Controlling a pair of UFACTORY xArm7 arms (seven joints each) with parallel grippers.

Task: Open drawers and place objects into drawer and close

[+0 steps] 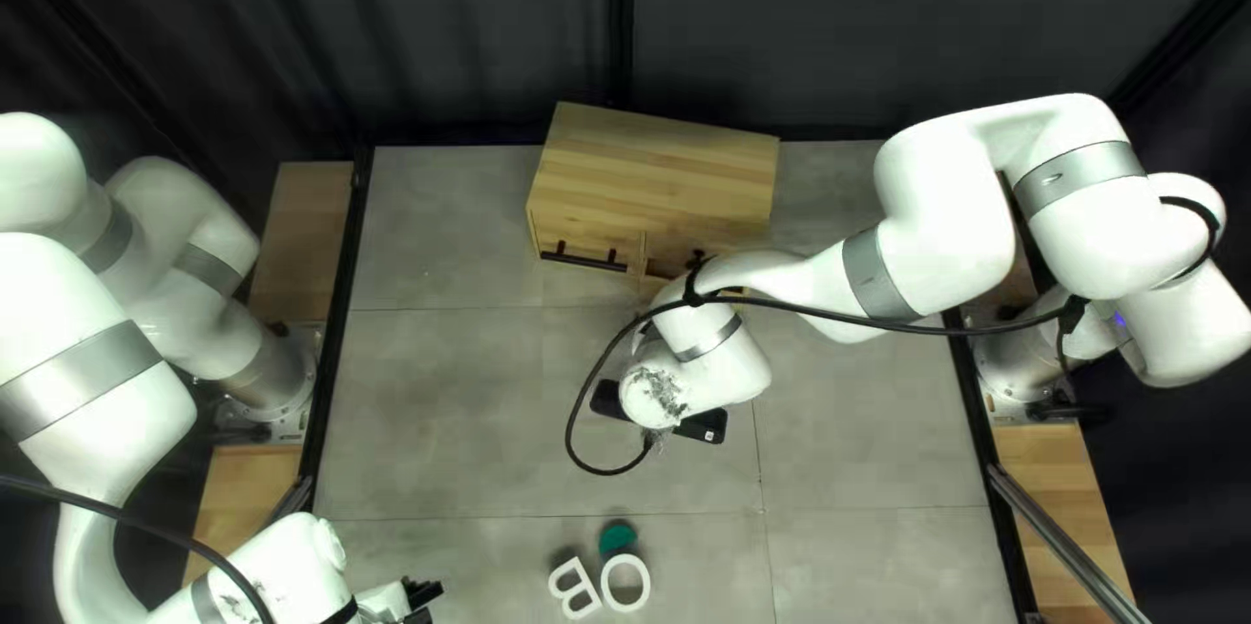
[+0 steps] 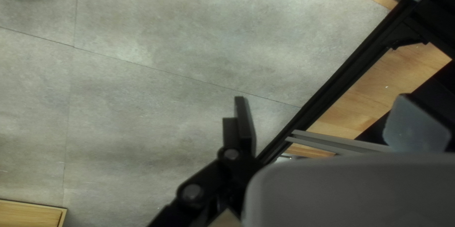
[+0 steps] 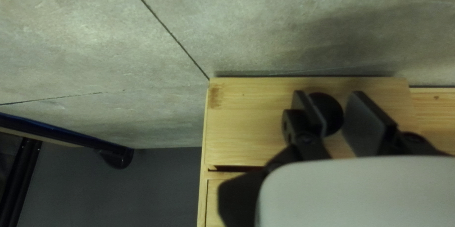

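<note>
Most likely opening the pale wooden drawer point(image 3: 246, 122) by the round black knob point(image 3: 332, 108) on its front. At the right gripper point(image 3: 328, 93), see fingers parted around that knob, with no sure grasp. Centre first, then close evenly from both sides and test for a firm hold before drawing back. Pull slowly and straight out from the light wooden cabinet point(image 1: 652, 168); avoid any sideways tug, likely to jam the drawer or slip off the round shape. Stay off the neighbouring black bar handle point(image 1: 583, 259).

In the top left view, find the flat black oblong camera mounted on the right wrist, partly hidden beneath the white right arm point(image 1: 912, 233). Near the bottom, note a white B-shaped piece point(image 1: 566, 582), a white O-shaped piece point(image 1: 607, 582) and a small green rounded object point(image 1: 617, 537), all likely for loading later. At the left gripper point(image 2: 241, 101), cannot tell clenched from released; leave out of the pull.
</note>
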